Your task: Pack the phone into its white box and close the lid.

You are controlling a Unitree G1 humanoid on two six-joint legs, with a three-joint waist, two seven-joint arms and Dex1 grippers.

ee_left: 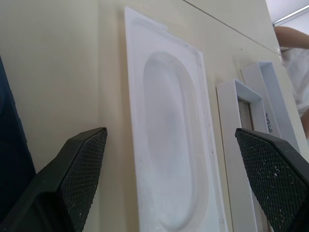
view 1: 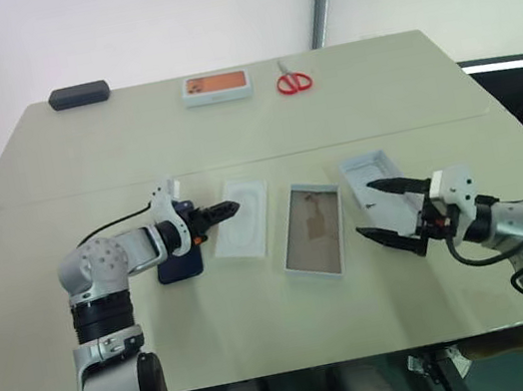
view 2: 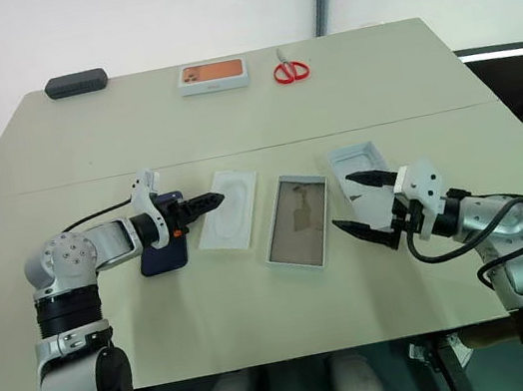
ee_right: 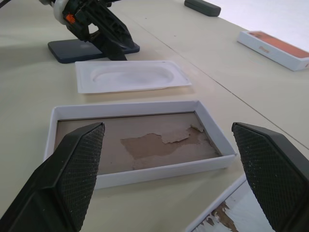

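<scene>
While the phone (view 2: 164,256) lies flat on the counter (view 2: 228,120) beneath the spread, empty left gripper (view 2: 204,203), left of the empty white box (view 2: 296,222), with the right gripper (view 2: 362,203) spread over the lid (view 2: 355,161), pickup is judged pending, requiring a lowered grasp.

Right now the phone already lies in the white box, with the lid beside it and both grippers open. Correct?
Not quite: the white box is empty in the right wrist view. The phone lies on the table under the left gripper. The lid and open right gripper are as stated.
</scene>
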